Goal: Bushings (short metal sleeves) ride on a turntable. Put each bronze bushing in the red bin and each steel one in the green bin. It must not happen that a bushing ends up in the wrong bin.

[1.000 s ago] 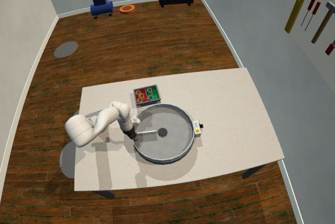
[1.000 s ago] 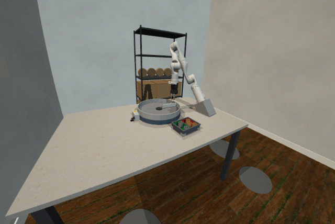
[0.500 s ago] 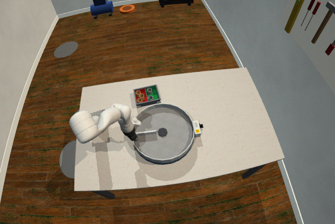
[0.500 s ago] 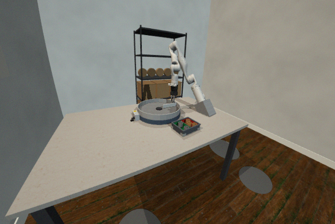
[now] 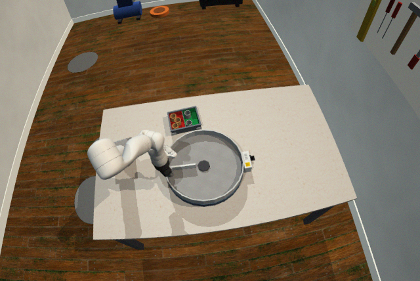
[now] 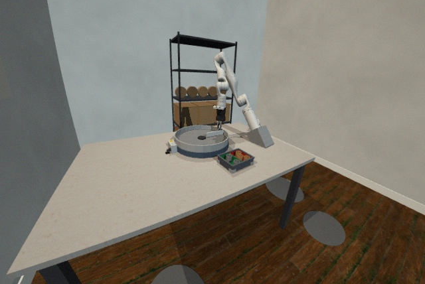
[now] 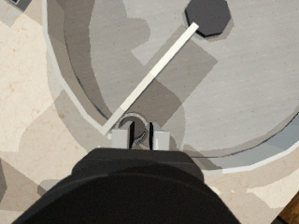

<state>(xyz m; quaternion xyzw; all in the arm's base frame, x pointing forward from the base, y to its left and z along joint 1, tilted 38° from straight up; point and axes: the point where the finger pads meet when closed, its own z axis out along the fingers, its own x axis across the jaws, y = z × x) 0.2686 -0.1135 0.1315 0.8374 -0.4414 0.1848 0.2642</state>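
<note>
Hovering hand: open, fingers parted.
Grey bushing, wrist view only: under the hand.
Bronze bushings, top and exterior: apart from it.

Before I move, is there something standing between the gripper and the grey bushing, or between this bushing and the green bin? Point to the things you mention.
Nothing visible separates the gripper (image 5: 170, 174) (image 6: 219, 127) (image 7: 141, 132) from the grey bushing (image 7: 132, 114). Toward the green bin (image 5: 194, 113) (image 6: 222, 156), the white bar (image 5: 183, 166) (image 6: 215, 133) (image 7: 151, 75) and turntable's raised rim (image 5: 203, 201) (image 6: 202, 148) (image 7: 75, 99) stand between.
</note>
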